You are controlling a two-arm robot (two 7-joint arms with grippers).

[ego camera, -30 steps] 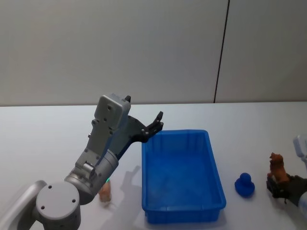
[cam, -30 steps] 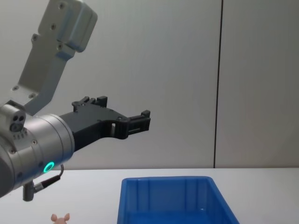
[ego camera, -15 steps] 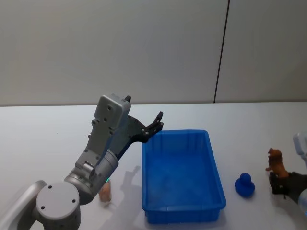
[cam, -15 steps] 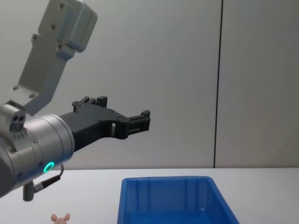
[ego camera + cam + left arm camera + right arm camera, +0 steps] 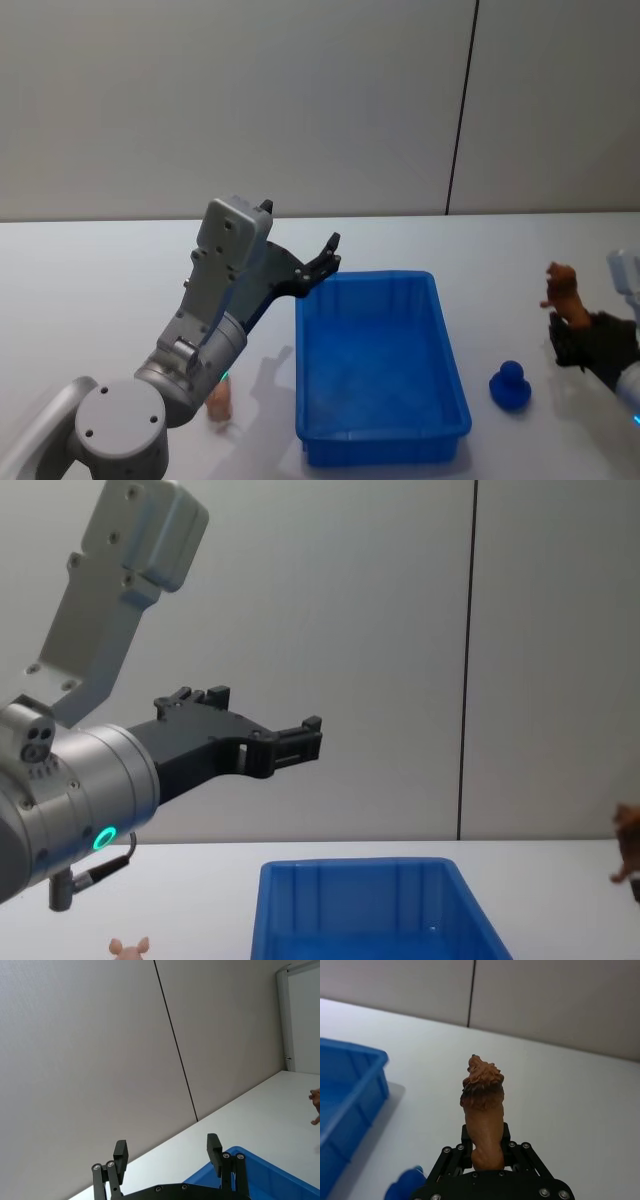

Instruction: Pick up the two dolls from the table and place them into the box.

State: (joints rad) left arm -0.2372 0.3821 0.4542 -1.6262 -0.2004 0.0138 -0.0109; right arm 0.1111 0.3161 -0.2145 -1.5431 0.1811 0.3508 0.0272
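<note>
Since a second ago the right gripper (image 5: 485, 1150) has risen near the right edge of the plain white worktop (image 5: 100, 280), lifting the shaggy reddish-brown toy animal (image 5: 482, 1105) clear of the surface. Its black fingers are clamped on the toy's lower body. The toy stands upright above them, maned head uppermost, in the air to the right of the bright blue rectangular plastic bin (image 5: 385, 450).

That bin sits toward the worktop's front edge, about midway along it, with ribbed inner walls and nothing visible inside. A small dark blue duck-shaped toy (image 5: 510, 386) rests on the worktop between the bin and the right gripper, just off the bin's front right corner.

The left gripper (image 5: 167, 1152) has not moved. It hangs in the air beside the bin's far left corner, its two black fingers spread wide and holding nothing. A green ring light (image 5: 103, 837) glows on that arm.

The pale pink toy animal with two pointed ears (image 5: 129, 947) stands on the worktop left of the bin, near the front edge, partly behind the left arm.
</note>
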